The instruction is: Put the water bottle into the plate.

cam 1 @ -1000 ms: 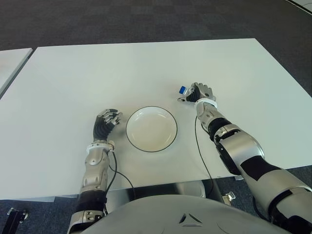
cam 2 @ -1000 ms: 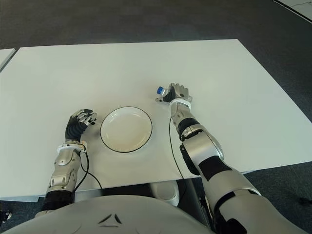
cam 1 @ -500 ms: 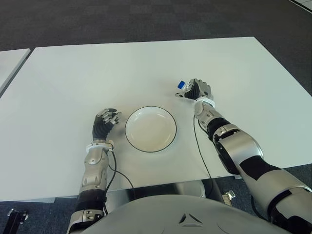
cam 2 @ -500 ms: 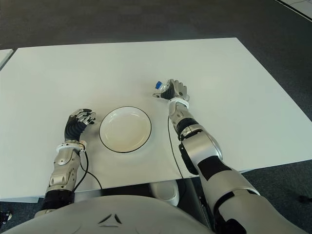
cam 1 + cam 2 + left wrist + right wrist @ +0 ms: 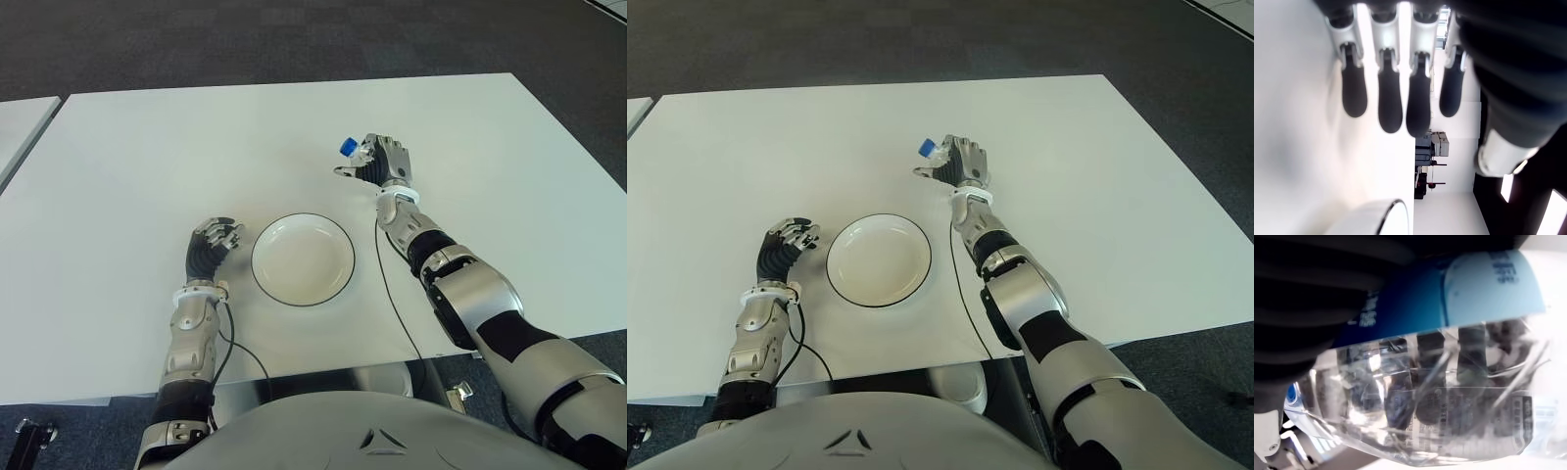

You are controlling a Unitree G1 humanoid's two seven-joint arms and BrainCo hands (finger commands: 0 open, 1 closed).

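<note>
My right hand is shut on a clear water bottle with a blue label and a blue cap. It holds the bottle in the air, beyond and to the right of the white plate, cap pointing left. The plate has a dark rim and holds nothing. My left hand shows just left of the plate, fingers curled with nothing in them.
The white table stretches wide around the plate. Its front edge runs close to my body and its right edge lies beyond my right arm. A second table's corner shows at the far left. Dark carpet lies beyond.
My right hand has lifted the bottle off the table and carried it up and to the left. The left hand has stayed put.
</note>
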